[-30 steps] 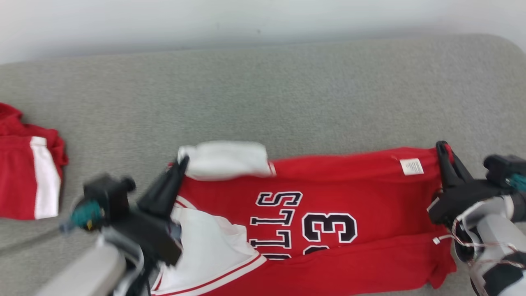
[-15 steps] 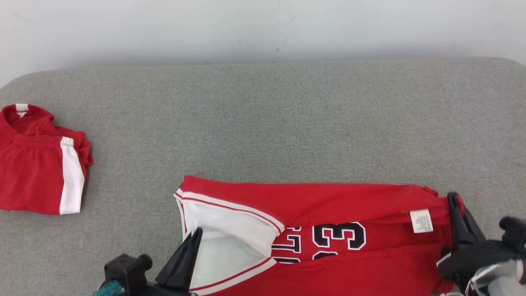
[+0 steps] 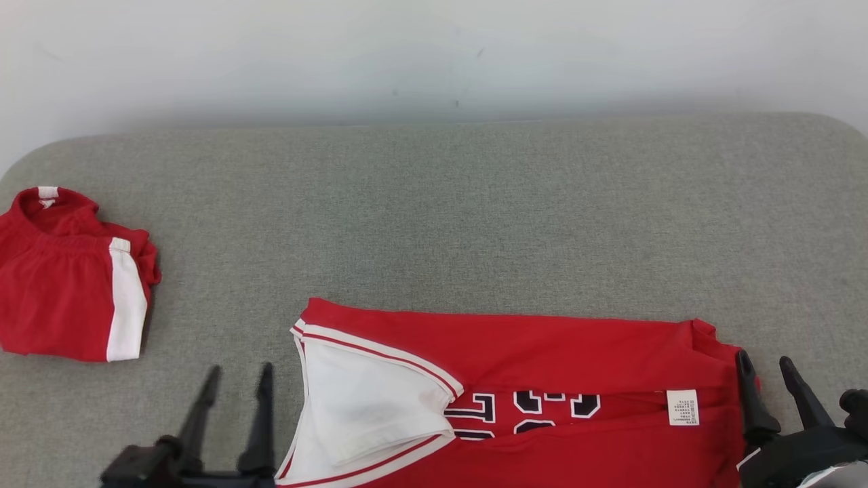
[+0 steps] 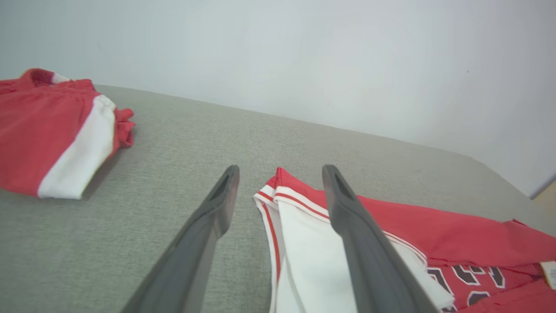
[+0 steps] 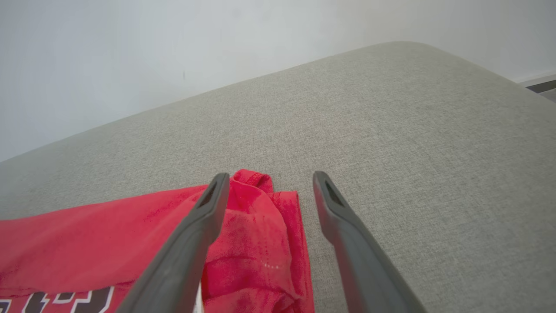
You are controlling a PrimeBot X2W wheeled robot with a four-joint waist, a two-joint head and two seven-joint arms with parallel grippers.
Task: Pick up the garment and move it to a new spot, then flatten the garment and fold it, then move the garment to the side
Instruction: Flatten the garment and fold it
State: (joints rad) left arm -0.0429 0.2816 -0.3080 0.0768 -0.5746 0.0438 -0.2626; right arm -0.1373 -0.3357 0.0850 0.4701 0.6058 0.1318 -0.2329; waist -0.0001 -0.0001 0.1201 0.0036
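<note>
Grey cushion [image 3: 475, 203], red jersey [image 3: 542, 339], left gripper [image 3: 241, 369] and right gripper [image 3: 764, 358] splayed, empty

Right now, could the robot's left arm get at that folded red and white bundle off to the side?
Probably yes. The left gripper is open and holds nothing, and just bare grey surface lies between it and the folded bundle.
</note>
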